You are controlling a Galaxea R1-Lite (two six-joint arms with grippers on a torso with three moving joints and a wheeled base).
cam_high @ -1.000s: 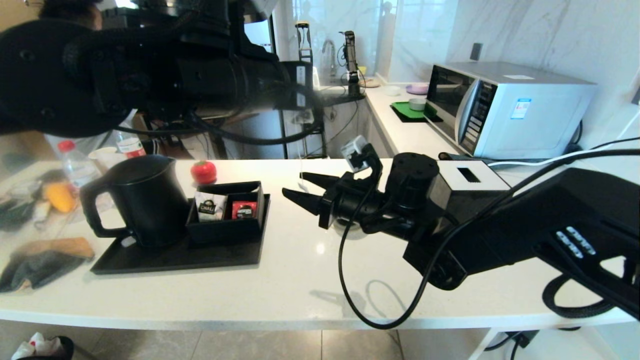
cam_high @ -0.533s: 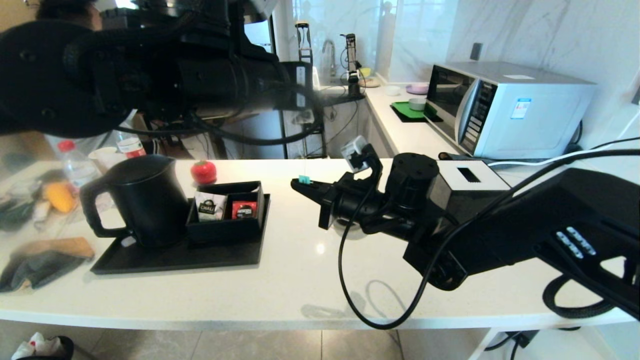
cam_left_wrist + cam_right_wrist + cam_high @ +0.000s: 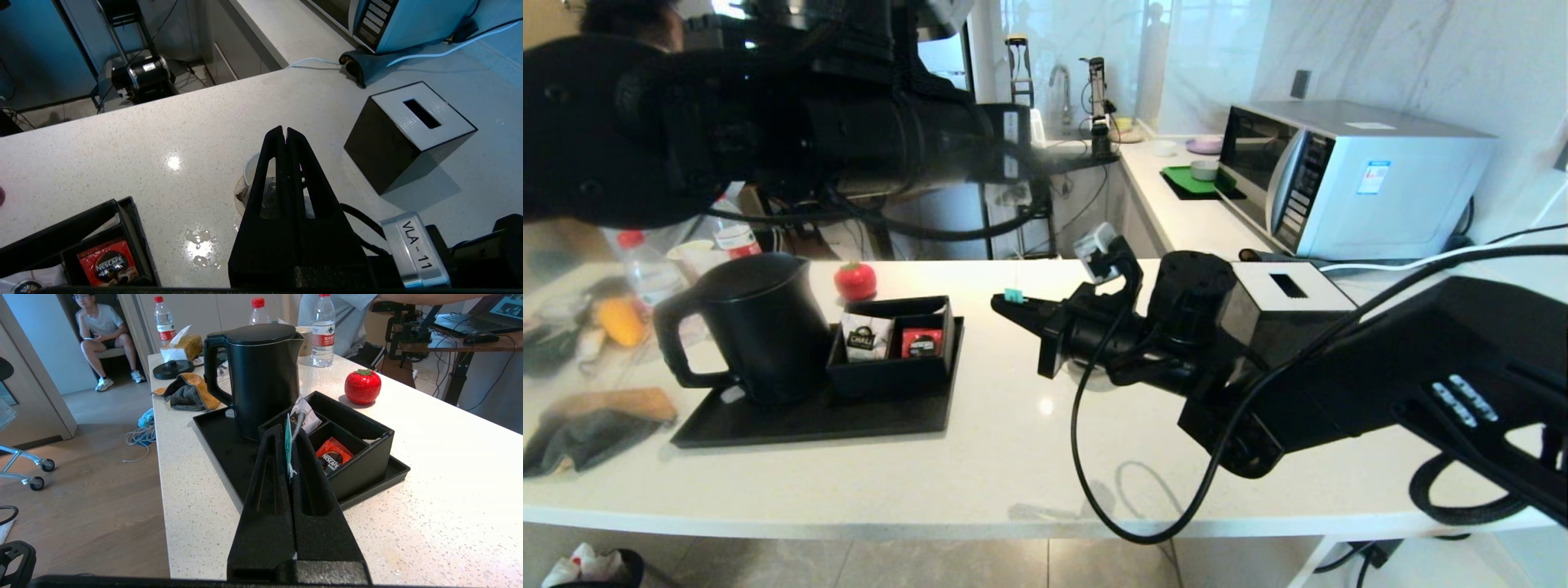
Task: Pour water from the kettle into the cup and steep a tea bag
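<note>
So, step: I judge I've just pinched the tea bag's tag, with the pour seemingly done
Right gripper (image 3: 1001, 304): level above the counter (image 3: 980, 474), jaws clenched on the teal tag (image 3: 288, 443)
Left gripper (image 3: 284, 130): jaws closed on the tea bag or its string, high up, left of and beyond the cup (image 3: 250, 171)
Cup: on the counter under and behind my right gripper, mostly hidden
Tea bag: I can't pick it out; it seems to be up at the left jaws, not in the cup
Kettle (image 3: 760, 327): upright on the tray (image 3: 809, 420), well apart from the cup
How: I'd keep the pinch firm, free the bag from the left jaws and lower it into the cup, slowly, so it doesn't catch the rim
Risk: drops (image 3: 196, 245) lie beside the cup, so no jerks
</note>
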